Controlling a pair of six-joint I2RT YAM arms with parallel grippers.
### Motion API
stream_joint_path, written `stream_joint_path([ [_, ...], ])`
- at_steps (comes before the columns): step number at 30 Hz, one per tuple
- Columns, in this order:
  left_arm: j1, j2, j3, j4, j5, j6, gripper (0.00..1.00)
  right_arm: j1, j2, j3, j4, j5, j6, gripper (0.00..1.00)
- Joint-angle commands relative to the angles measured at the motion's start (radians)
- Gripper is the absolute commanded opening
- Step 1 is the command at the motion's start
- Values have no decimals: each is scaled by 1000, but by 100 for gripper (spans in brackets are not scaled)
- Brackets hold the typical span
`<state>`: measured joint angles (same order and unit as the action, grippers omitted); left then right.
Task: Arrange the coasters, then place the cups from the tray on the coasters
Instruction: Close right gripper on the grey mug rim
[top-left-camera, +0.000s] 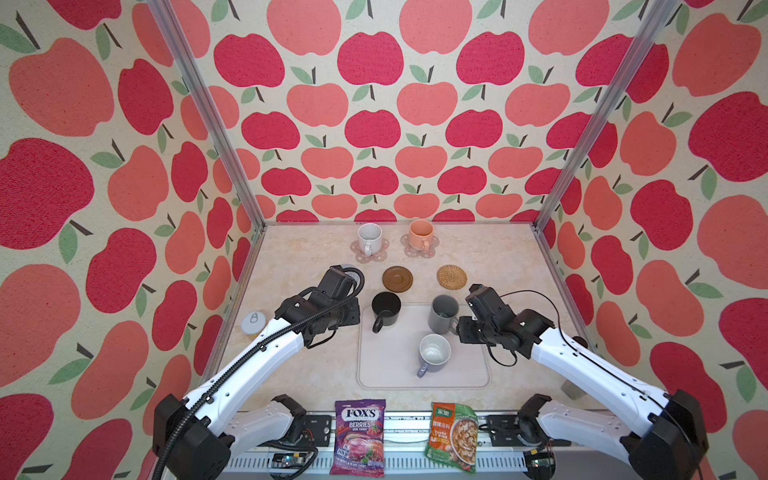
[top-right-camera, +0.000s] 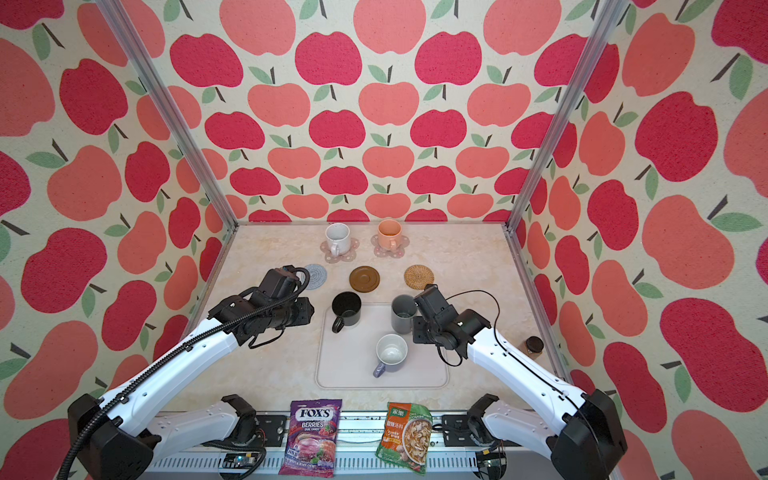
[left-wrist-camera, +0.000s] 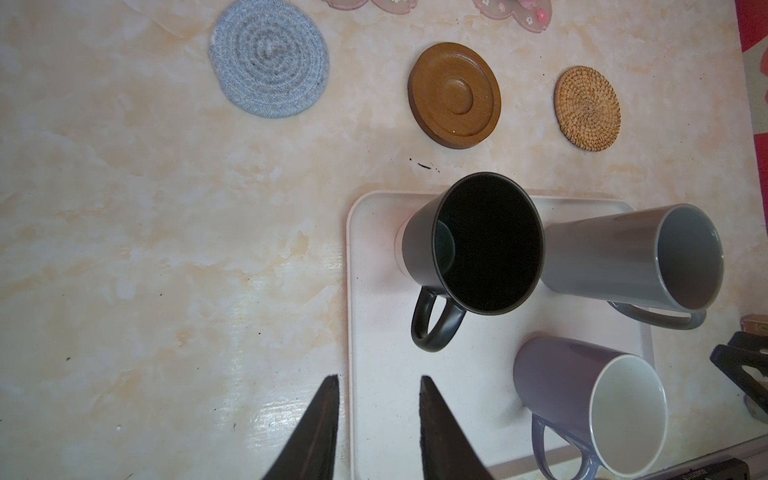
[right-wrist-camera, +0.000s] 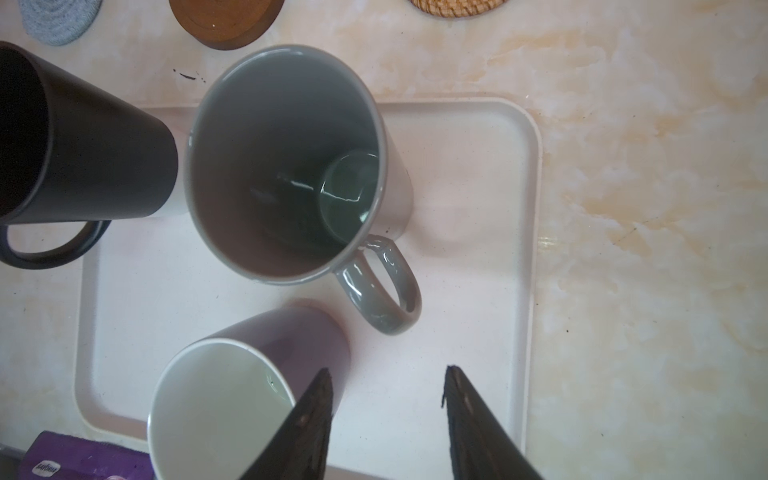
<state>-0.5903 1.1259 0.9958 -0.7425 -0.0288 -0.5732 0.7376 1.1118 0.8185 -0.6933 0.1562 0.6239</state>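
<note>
Black cup and dark grey cup stand on tray; left hand and right hand, spread and empty, must next pinch handles.

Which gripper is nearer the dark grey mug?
Right. The right gripper sits by the handle of the dark grey mug; the left gripper is left of the black mug, at the tray edge.

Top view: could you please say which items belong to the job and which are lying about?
Job: tray, black mug, grey mug, lavender mug, white mug, peach mug, pink coasters, woven coaster, brown coaster, rattan coaster.
Stray: candy bag, soup packet, two jars.
</note>
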Motion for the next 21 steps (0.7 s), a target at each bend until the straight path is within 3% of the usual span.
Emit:
stream_joint_path([
  [1, -9, 4, 24, -5, -20, -21, 35, -3, 65, 1, 16, -33, -42, 47],
  [9, -10, -17, 20, -29, -59, -21, 35, -25, 133, 62, -56, 133, -8, 46],
  [15, -10, -2, 24, -24, -51, -27, 35, -113, 106, 18, -10, 101, 25, 46],
  [21, -14, 9, 30, -17, -46, -30, 35, -131, 68, 6, -12, 96, 18, 46],
])
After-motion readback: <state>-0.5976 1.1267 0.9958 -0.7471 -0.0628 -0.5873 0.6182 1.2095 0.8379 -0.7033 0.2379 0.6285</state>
